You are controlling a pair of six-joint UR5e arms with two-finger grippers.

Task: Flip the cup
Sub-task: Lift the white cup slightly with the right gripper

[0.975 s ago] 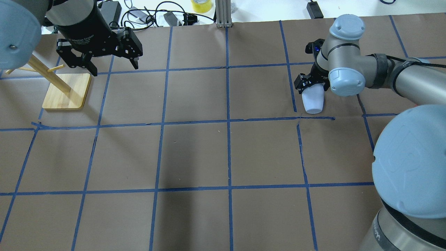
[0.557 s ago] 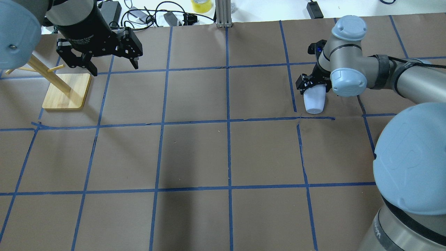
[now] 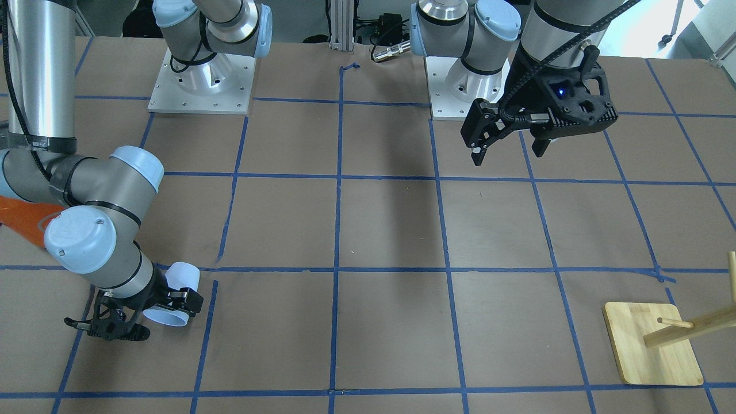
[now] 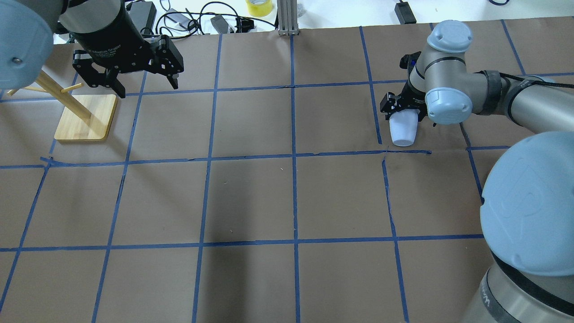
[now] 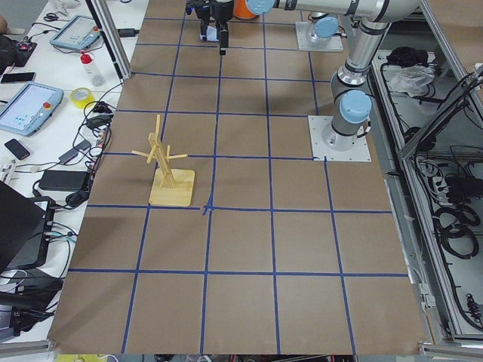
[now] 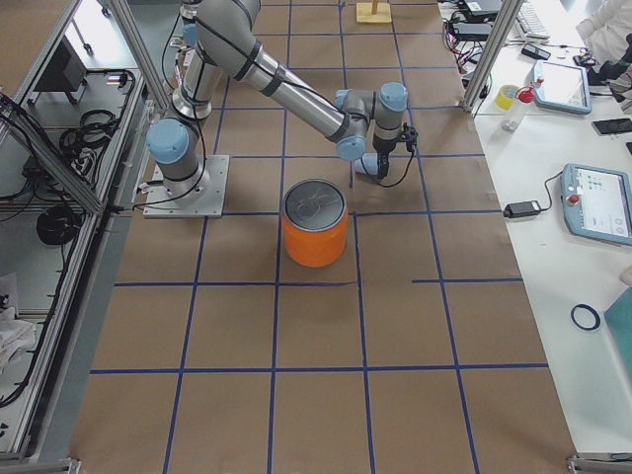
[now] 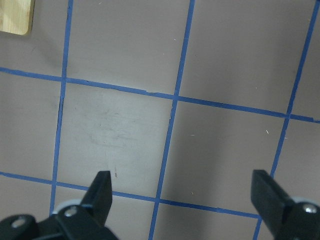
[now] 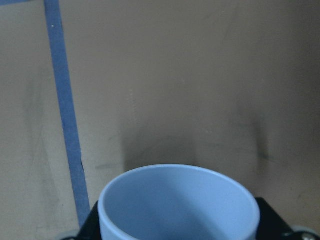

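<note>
Small pale blue-lavender plastic tumbler (image 4: 402, 131), smooth, handleless, slightly tapered, round-based. Tipped well off upright above the brown paper-covered table (image 4: 251, 197), just beside a blue tape line (image 4: 406, 152), on the robot's right. Not yet clamped near the rim by the closing right gripper (image 3: 158, 316). Left gripper (image 4: 147, 89) spread wide, holding nothing, raised near a wooden peg stand (image 4: 85, 119).

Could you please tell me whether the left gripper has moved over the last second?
No. The left gripper sits exactly where it was, just right of the wooden stand base.
</note>
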